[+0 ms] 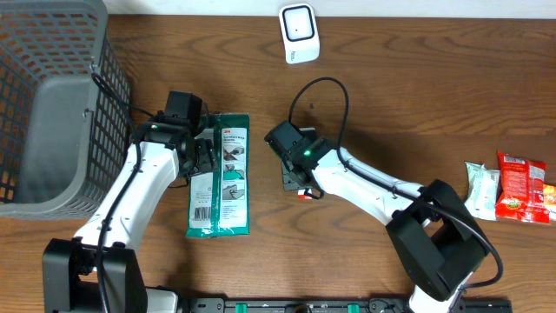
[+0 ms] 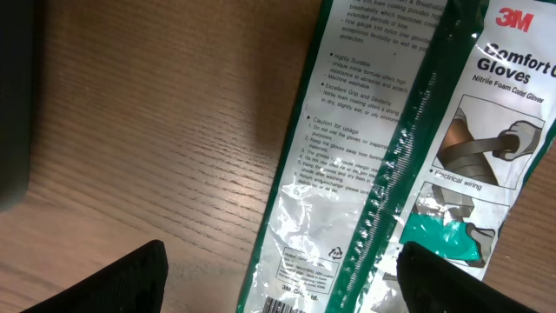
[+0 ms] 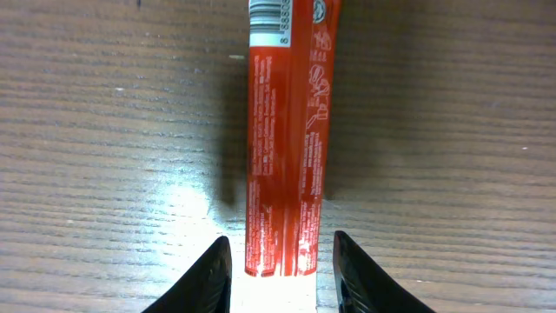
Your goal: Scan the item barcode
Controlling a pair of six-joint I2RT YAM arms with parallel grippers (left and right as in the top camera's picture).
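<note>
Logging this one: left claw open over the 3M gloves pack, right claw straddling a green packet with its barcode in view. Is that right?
Not quite. The packet that the right claw straddles is red, not green; the right wrist view shows it. The rest holds: the left claw is open over the 3M gloves pack, and the packet's barcode is in view.

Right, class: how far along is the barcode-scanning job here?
Done: nothing evident yet. In hand: the right hand straddles the red packet, grip unclear; the left hand hangs open over the glove pack. Left: bring an item's barcode to the white scanner.
</note>
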